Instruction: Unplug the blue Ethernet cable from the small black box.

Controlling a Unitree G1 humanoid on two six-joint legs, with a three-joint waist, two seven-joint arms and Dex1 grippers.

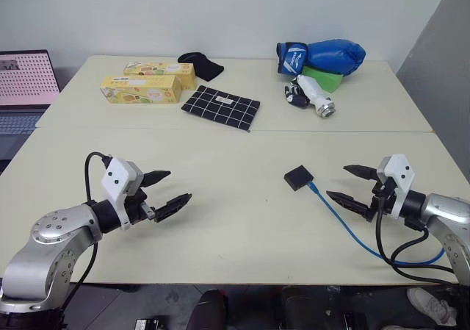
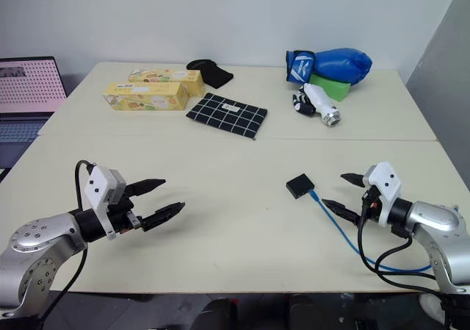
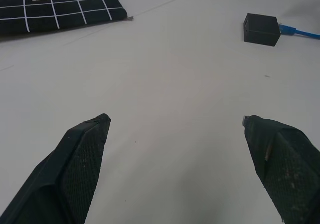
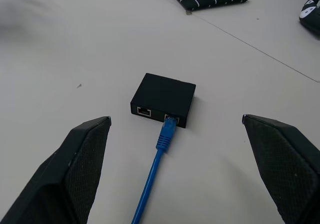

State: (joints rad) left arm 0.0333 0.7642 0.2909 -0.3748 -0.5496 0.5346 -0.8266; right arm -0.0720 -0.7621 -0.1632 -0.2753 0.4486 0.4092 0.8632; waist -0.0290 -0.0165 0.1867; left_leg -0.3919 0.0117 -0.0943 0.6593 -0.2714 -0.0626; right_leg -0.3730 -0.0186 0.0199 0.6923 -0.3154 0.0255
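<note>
The near half of the table (image 1: pixel 220 220) is mostly bare, so there is lots of room to move. The right gripper (image 1: pixel 351 184), fingers wide apart, has a clear path to the small black box (image 1: pixel 298 177), with only the blue cable on the table between. The blue Ethernet cable (image 1: pixel 345 223) lies on the table from the box back under the right arm. The left gripper (image 1: pixel 165 191), also wide apart, has bare table all the way across. The black checked cloth (image 1: pixel 221 107), yellow boxes (image 1: pixel 141 89), blue boxing glove (image 1: pixel 323 55) and white bottle (image 1: pixel 316 95) sit far back, well away.
</note>
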